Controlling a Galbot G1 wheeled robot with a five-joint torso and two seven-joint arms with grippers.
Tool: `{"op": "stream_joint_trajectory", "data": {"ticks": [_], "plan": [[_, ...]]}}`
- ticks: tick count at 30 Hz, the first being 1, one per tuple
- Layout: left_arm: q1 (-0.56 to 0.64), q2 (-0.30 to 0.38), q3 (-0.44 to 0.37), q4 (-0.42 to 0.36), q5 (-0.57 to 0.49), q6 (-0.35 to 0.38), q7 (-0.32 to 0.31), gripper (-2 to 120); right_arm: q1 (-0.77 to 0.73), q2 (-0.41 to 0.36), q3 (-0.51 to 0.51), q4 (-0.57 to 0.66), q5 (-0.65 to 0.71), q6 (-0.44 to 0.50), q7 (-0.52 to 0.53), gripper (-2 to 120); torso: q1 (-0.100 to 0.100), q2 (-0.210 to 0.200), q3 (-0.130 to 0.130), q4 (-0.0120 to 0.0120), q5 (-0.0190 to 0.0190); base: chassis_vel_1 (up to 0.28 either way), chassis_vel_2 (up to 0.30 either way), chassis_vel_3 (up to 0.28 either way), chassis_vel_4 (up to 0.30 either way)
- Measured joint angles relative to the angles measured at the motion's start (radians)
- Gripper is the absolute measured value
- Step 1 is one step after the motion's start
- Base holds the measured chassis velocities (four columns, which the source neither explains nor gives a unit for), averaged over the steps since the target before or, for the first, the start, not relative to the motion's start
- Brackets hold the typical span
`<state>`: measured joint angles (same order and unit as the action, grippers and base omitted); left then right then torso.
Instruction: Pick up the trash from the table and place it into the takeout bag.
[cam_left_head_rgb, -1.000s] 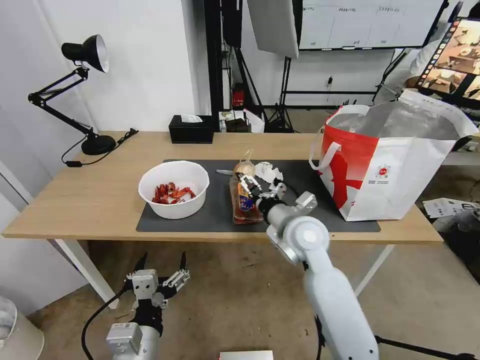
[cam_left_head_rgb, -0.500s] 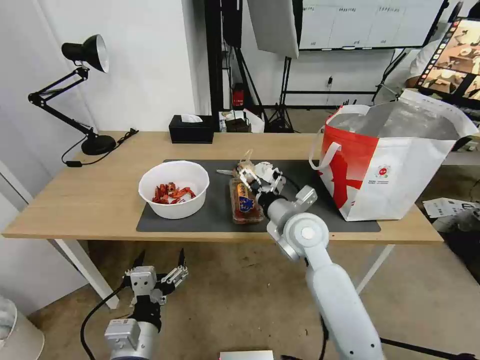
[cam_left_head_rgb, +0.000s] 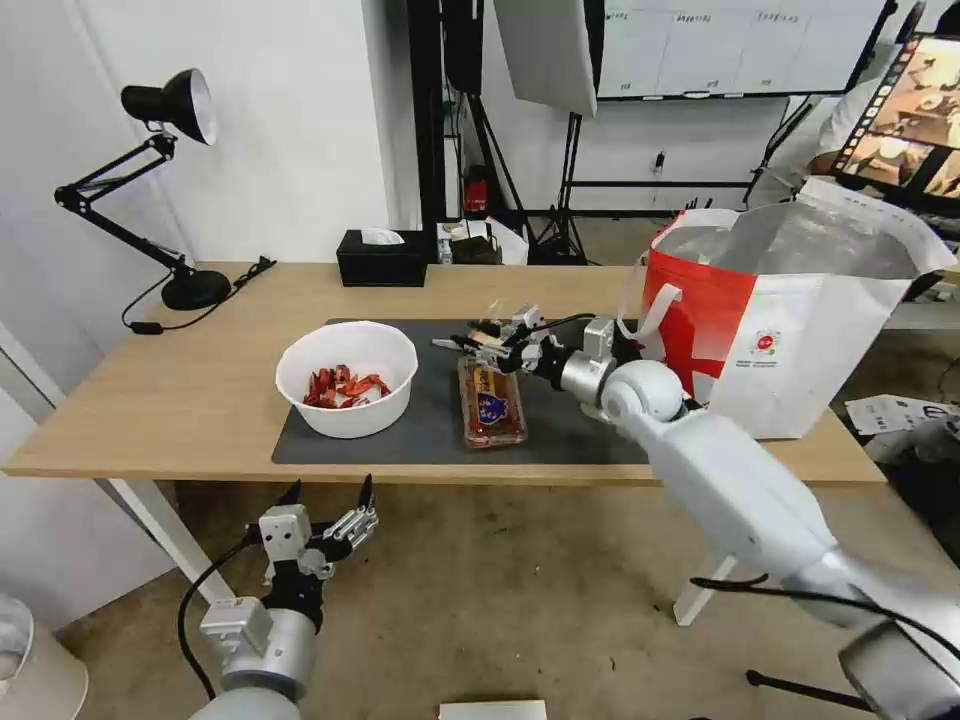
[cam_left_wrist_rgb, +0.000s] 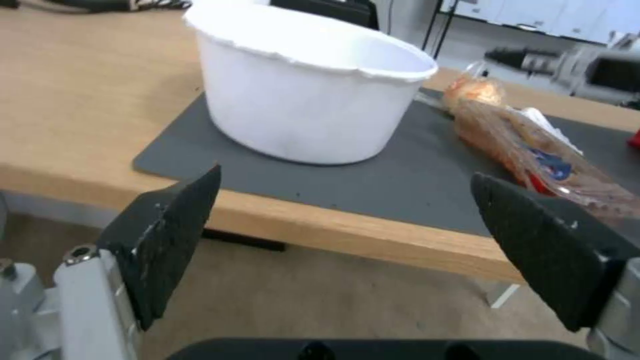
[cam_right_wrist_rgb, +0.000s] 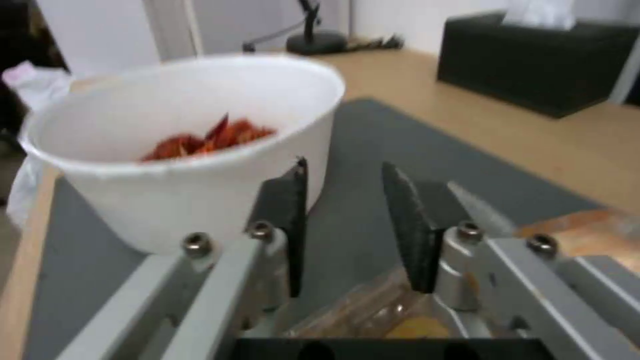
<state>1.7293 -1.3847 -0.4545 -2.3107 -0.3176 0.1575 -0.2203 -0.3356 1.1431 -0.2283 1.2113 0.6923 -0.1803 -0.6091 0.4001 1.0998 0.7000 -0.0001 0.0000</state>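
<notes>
Lying on the dark mat (cam_left_head_rgb: 420, 440) of the tabletop (cam_left_head_rgb: 200, 400) with its long axis running from 12 to 6 o'clock, the clear tray (cam_left_head_rgb: 491, 402) is flanked by the white bowl (cam_left_head_rgb: 347, 378) at 9 o'clock and the takeout bag (cam_left_head_rgb: 790, 330) at 3 o'clock. Its far end is overhung by the right gripper (cam_left_head_rgb: 478, 341), whose jaws are seen narrowly parted and point toward 9 o'clock; whether anything is pinched cannot be told. The left gripper (cam_left_head_rgb: 328, 500) is held released below the tabletop's near edge, well apart from the trash.

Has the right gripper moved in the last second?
Yes. The right gripper has swung from over the tray's middle toward the far end of the mat, its arm now reaching in from the bag side.
</notes>
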Motion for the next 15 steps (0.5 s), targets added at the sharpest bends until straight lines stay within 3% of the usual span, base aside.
{"op": "stream_joint_trajectory", "data": {"ticks": [9,15], "plan": [[0.006,-0.017,-0.032,-0.017,-0.029,0.012,0.0,100,0.045,0.059,-0.04,-0.103,-0.056,0.007,-0.03,0,0.0,0.0,0.0,0.0003,-0.0001,0.0,0.0,0.0,0.0],[-0.049,0.006,-0.062,-0.023,-0.162,0.09,-0.045,100,0.059,0.058,-0.047,-0.124,-0.072,0.006,-0.035,0,0.0,0.0,0.0,0.0003,-0.0001,0.0,0.0,0.0,0.0]]}}
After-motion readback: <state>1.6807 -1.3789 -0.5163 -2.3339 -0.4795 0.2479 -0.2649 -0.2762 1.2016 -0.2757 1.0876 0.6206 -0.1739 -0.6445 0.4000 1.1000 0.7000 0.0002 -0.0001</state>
